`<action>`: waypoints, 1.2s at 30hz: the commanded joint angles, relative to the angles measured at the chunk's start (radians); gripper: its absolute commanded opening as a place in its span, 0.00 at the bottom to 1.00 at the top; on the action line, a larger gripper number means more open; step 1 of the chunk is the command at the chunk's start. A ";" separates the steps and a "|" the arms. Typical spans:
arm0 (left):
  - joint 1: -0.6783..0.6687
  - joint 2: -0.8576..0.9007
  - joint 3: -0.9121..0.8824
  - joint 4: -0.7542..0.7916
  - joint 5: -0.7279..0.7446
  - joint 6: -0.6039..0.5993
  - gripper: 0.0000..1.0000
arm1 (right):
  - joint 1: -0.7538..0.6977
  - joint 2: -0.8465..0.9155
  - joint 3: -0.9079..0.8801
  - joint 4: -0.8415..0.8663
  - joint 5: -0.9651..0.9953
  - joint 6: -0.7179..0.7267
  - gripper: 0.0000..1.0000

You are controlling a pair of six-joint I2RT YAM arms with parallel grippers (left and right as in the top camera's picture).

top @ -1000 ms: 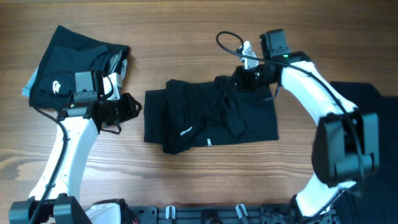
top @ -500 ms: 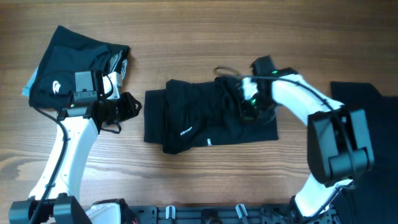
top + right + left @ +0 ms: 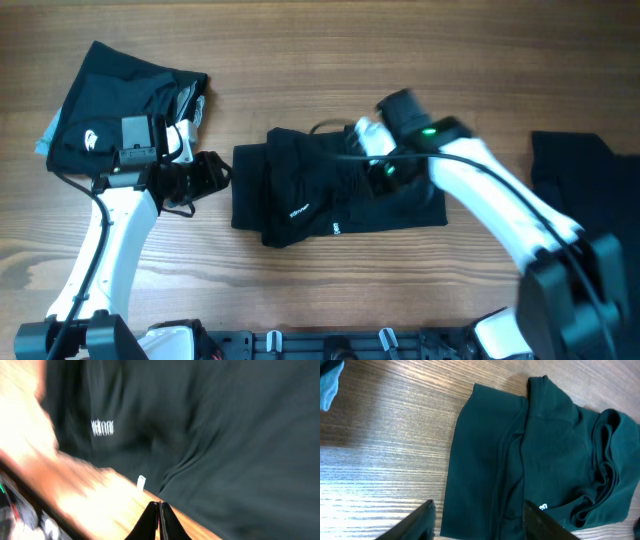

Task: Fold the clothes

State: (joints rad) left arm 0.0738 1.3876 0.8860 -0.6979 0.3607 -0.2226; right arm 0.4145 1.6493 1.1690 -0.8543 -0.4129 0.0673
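A black garment (image 3: 330,195) of the clothes lies folded into a rough rectangle at mid-table, with small white print near its front edge. My left gripper (image 3: 215,177) hovers just off its left edge, open and empty. In the left wrist view the garment (image 3: 530,460) spreads ahead of the gripper (image 3: 480,522), whose dark fingers (image 3: 417,522) stand wide apart. My right gripper (image 3: 383,172) is over the garment's right half. The right wrist view is blurred. It shows the gripper (image 3: 159,507) shut with nothing between its tips, above the garment (image 3: 200,425) and the wood beside it.
A second black garment (image 3: 110,100) with a white logo lies bunched at the far left, a light blue cloth (image 3: 42,140) peeking from under it. More black fabric (image 3: 580,170) lies at the right edge. The wooden table (image 3: 300,80) shows between them.
My right arm has swung from the garment's far edge toward its near side, over its middle, still moving. My left gripper's jaws have spread wider; the left arm stays in place.
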 commanded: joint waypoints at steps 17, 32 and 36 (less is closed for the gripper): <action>-0.100 0.478 -0.005 0.167 0.221 0.156 0.94 | -0.215 -0.129 0.024 0.028 0.009 0.168 0.26; -0.246 0.499 -0.005 0.217 0.083 0.027 0.19 | -0.216 -0.129 0.024 0.029 0.013 0.170 0.29; -0.235 0.469 0.032 0.141 0.082 0.051 0.04 | -0.216 -0.129 0.024 0.030 0.013 0.170 0.29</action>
State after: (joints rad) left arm -0.1577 1.8294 0.9291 -0.4820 0.5175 -0.1783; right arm 0.2008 1.5272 1.1812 -0.8249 -0.3954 0.2314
